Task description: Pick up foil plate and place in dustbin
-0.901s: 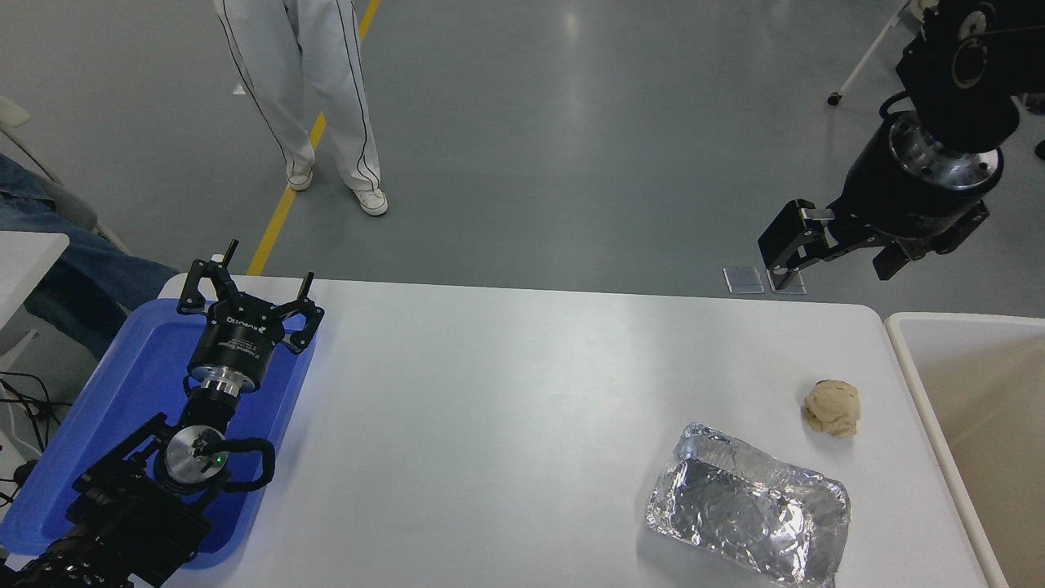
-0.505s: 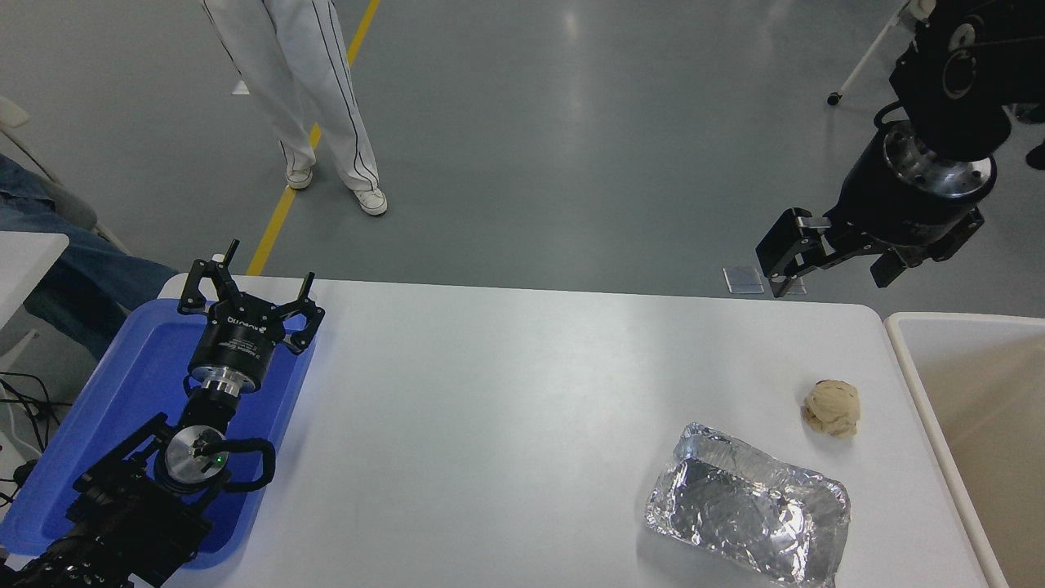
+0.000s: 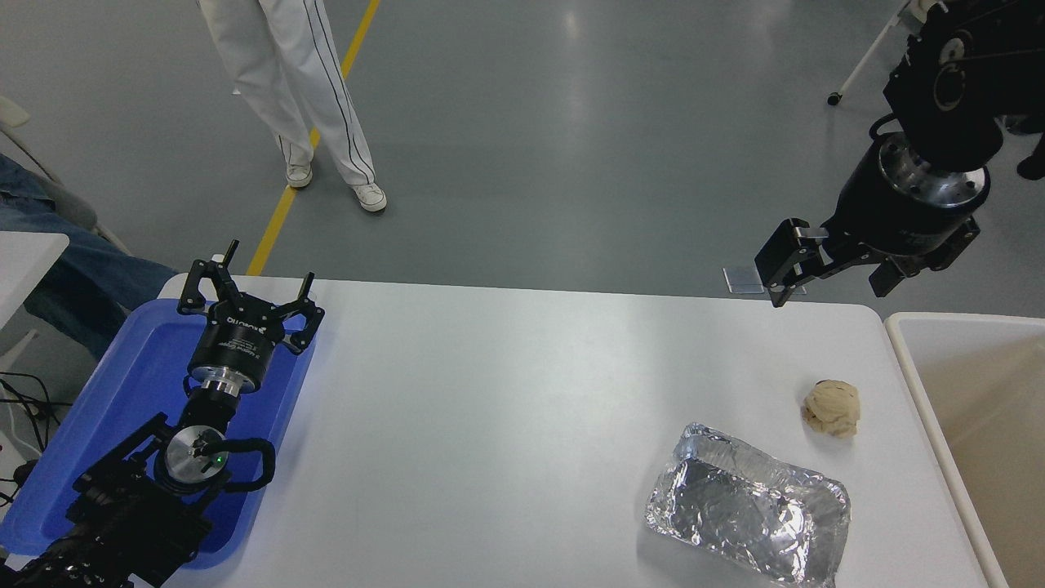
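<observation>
The foil plate (image 3: 749,516), a crinkled silver rectangular tray, lies on the white table (image 3: 506,425) near its front right. The dustbin (image 3: 922,384), cream with a tan inside, stands at the table's right edge, partly cut off by the picture. My right gripper (image 3: 831,284) hangs open and empty above the table's far right edge, well beyond and above the foil plate. My left gripper (image 3: 251,284) is parked open over the blue tray at the lower left.
A small crumpled tan paper ball (image 3: 832,407) lies between the foil plate and the table's far edge, close to the dustbin. A flat blue tray (image 3: 122,392) sits at the left. A person's legs (image 3: 310,90) stand beyond the table.
My right gripper has shifted slightly down and toward the table's far edge. The person's legs have shifted a little. The foil plate and ball have not moved.
</observation>
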You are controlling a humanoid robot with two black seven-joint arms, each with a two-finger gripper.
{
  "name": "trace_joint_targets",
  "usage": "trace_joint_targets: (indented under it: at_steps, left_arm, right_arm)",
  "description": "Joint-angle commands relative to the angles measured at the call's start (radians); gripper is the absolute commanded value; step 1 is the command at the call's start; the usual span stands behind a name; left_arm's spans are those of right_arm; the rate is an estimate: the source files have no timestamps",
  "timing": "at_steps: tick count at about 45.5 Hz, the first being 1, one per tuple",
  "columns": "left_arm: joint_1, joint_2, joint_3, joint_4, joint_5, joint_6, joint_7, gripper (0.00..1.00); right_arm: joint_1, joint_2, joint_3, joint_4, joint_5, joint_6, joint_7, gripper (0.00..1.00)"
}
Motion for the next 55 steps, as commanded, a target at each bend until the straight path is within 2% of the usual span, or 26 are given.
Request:
trace_joint_targets:
  at_steps: [1,39,55]
  left_arm:
    - [0.0,0.0,0.0,-0.001,0.0,0.0,0.0,1.0]
    - [0.0,0.0,0.0,-0.001,0.0,0.0,0.002,1.0]
    - [0.0,0.0,0.0,-0.001,0.001,0.0,0.002,1.0]
  right_arm:
    - [-0.006,-0.004,0.0,0.0,0.0,0.0,0.0,1.0]
    - [-0.04,-0.001,-0.002,0.0,0.005,0.0,0.0,1.0]
    - [-0.066,-0.069,-0.071,0.006,-0.046,0.0,0.0,1.0]
